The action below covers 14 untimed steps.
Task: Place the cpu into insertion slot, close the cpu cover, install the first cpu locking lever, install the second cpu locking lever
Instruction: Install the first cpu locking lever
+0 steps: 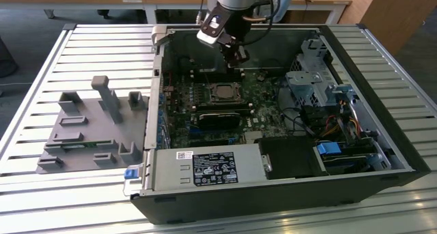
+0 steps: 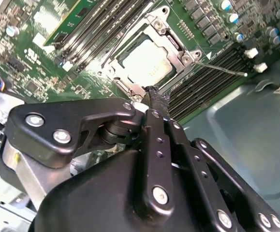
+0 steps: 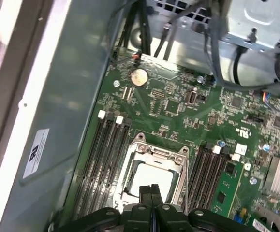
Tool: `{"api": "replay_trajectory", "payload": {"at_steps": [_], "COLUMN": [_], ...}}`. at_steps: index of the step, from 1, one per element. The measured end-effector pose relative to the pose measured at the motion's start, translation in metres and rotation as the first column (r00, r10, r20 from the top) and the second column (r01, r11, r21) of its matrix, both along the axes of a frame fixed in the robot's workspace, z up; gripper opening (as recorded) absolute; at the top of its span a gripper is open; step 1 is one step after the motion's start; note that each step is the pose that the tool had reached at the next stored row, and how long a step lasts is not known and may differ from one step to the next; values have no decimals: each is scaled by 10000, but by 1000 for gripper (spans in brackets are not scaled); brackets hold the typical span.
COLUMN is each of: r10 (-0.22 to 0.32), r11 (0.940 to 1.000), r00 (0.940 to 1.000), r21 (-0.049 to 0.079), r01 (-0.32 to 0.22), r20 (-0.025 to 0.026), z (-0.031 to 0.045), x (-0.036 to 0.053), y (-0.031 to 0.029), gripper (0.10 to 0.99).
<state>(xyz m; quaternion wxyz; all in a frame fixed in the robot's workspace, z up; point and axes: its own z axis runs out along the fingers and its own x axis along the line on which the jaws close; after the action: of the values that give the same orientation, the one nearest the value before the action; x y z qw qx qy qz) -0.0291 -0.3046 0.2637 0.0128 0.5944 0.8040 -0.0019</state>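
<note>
Gripper: the gripper [image 1: 236,64] hangs inside the open computer case [image 1: 273,206], just past the far edge of the socket area in the exterior view. In both wrist views its fingertips are pressed together with nothing between them.
Cpu: the cpu [image 2: 147,64] lies flat in the insertion slot [image 1: 211,93]. Its dull silver top shows through the frame's window.
Cpu cover: the cpu cover [image 2: 176,43] lies around the chip. In the first wrist view its top bar [image 3: 156,153] sits just ahead of the fingertips [image 3: 148,190].
Lever: a thin metal lever [image 2: 222,69] juts out from the socket's corner and stands over the memory slots [image 2: 202,79].
Nearest to the gripper: the socket's edge, just beyond the finger ends in the second wrist view. I cannot tell whether they touch.
Around the socket: dark rows of memory slots on both sides and a coin battery [image 3: 139,76] farther up the green board.
Crowding: a bundle of black cables [image 3: 217,43] and a metal drive cage [image 1: 310,83] beside the board, with the grey case wall [image 3: 67,96] close along the other side.
Front of the case: a power supply [image 1: 204,167] with a label.
Outside the case: a grey fixture tray [image 1: 89,126] on the slatted table [image 1: 68,203], at the exterior view's left.
</note>
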Motion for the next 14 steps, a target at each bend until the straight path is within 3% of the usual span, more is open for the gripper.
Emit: {"api": "replay_trajectory", "payload": {"at_steps": [14], "r10": [1364], "r11": [9907], "r00": [9907], "r21": [-7], "r01": [-1364], "r20": [-1], "z": [0], "x": [0], "y": [0], "gripper": [106]}}
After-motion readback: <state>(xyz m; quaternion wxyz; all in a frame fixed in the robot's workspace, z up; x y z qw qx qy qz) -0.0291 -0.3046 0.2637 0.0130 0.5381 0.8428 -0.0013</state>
